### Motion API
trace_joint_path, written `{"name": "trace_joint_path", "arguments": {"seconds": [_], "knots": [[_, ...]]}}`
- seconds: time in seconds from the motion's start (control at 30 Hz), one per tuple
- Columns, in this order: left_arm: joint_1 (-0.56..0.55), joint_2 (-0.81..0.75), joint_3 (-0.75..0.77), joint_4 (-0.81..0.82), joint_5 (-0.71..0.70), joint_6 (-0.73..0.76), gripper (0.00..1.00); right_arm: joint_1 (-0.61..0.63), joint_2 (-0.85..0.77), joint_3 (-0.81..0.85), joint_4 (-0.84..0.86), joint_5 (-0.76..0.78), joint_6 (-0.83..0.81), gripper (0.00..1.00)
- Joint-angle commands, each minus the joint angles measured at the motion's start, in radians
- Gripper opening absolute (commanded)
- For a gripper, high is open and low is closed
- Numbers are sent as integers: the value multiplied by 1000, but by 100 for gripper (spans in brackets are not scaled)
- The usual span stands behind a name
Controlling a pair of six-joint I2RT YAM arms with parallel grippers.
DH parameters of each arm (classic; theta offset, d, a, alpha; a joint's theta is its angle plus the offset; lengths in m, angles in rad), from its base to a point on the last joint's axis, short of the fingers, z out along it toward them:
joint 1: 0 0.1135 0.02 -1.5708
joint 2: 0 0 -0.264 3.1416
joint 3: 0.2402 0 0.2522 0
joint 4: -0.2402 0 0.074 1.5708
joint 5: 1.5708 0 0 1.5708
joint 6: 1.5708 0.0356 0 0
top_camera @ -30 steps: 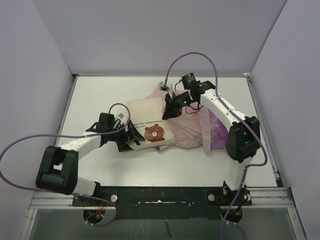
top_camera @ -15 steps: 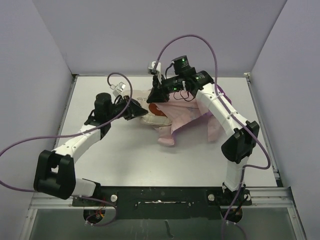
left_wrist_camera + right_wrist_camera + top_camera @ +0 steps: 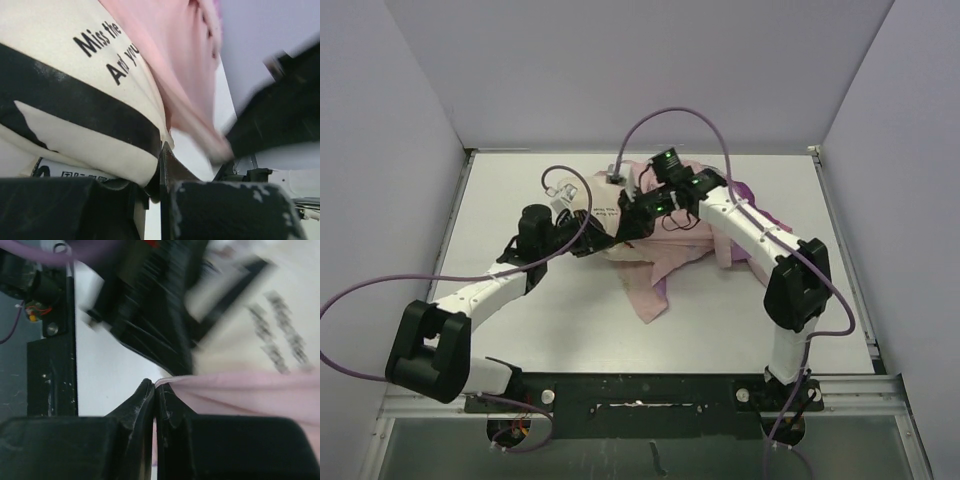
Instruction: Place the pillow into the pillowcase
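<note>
The left fingers pinch a lower edge of the pillow. In the left wrist view the cream fabric bulges up and away from them, with black lettering across it. Just beyond that lettering the pale pink pillowcase lies against the pillow's face.

The right fingers are pressed together on a thin pink hem of the pillowcase. From the pinch the cloth runs away in one taut sheet. The blurred cream pillow sits just beside that sheet, and the dark left gripper body is close by.

From above, the two grippers meet near the middle of the table, toward its far side. The left gripper is on the left and the right gripper is just to its right. The pillow shows only as a small cream patch between and behind them. The pillowcase hangs down toward the near side and also trails off to the right, under the right arm.

So the pillow lies left of the pinched hem and the body of the case lies right of it. The left arm probably has to push rightward into the case. I cannot tell the pillow's long axis, or whether the mouth of the case is actually open.
</note>
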Motion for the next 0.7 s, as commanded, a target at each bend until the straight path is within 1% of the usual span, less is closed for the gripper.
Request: {"name": "trace_joint_path", "arguments": {"seconds": [0.0, 0.1, 0.17, 0.2, 0.27, 0.33, 0.4, 0.43, 0.47, 0.5, 0.6, 0.67], "knots": [[-68, 83, 112, 106, 17, 78, 0, 221, -51, 142, 116, -103, 59, 0], [-93, 57, 91, 68, -25, 144, 0, 217, -73, 101, 84, -100, 11, 0], [-91, 7, 9, 106, -72, 151, 0, 164, -94, 15, 43, -64, -67, 0], [-89, -14, -28, 133, -92, 152, 0, 129, -103, -35, 8, -38, -115, 2], [-87, -44, -89, 163, -120, 152, 12, 57, -119, -120, -55, 16, -234, 15], [-85, -63, -119, 162, -114, 164, 26, -13, -136, -167, -155, 32, -383, 32], [-81, -72, -112, 107, -85, 212, 42, -66, -169, -177, -254, 22, -524, 48], [-79, -78, -100, 45, -73, 239, 48, -90, -190, -177, -293, 11, -586, 56], [-78, -85, -85, 10, -72, 273, 54, -114, -213, -175, -328, -3, -634, 62], [-77, -94, -72, -58, -77, 305, 60, -146, -231, -170, -356, -18, -664, 68], [-58, -145, -46, -162, -110, 375, 73, -261, -266, -157, -392, -40, -675, 78], [-27, -185, -41, -191, -139, 385, 82, -345, -284, -171, -373, -15, -656, 82]]}}
